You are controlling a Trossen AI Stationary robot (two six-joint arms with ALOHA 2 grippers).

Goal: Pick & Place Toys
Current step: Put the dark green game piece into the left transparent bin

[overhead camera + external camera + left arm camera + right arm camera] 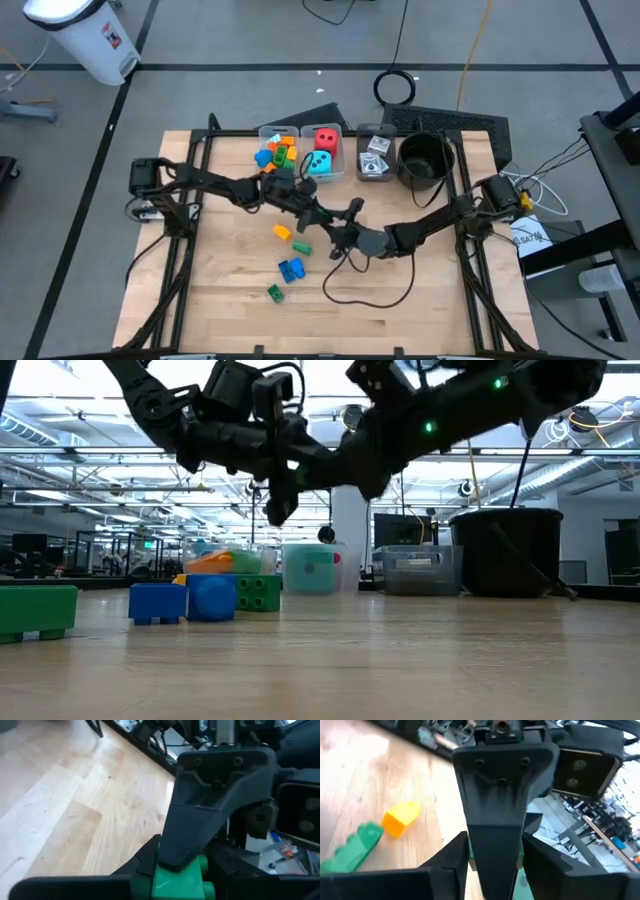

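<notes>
A green brick [180,877] hangs in the air over the table's middle, between my two grippers. My left gripper [318,212] comes from the left and is shut on it. My right gripper [336,228] comes from the right and meets it head-on, opening to let go of the brick. In the high view the grippers hide the brick. More toys lie on the table below: a yellow-orange brick [282,232], a green brick [301,247], blue bricks [291,269] and another green brick [274,291]. My left gripper pinches the green brick's two opposite sides [159,881] between its fingers, coming nearly level from the table's left. The brick is lifted clear of the table. My right gripper comes nearly level from the right, turned crosswise to the left one. One finger [200,827] lies on the brick's smooth side; the other finger is hidden behind the brick. Green slivers [520,854] show between its fingers.
At the far edge stand a clear bin of bricks [278,148], a bin [323,150] with a red and a teal die, a bin of cards [375,155] and a round black pot [425,158]. A black cable [370,295] loops over the near table.
</notes>
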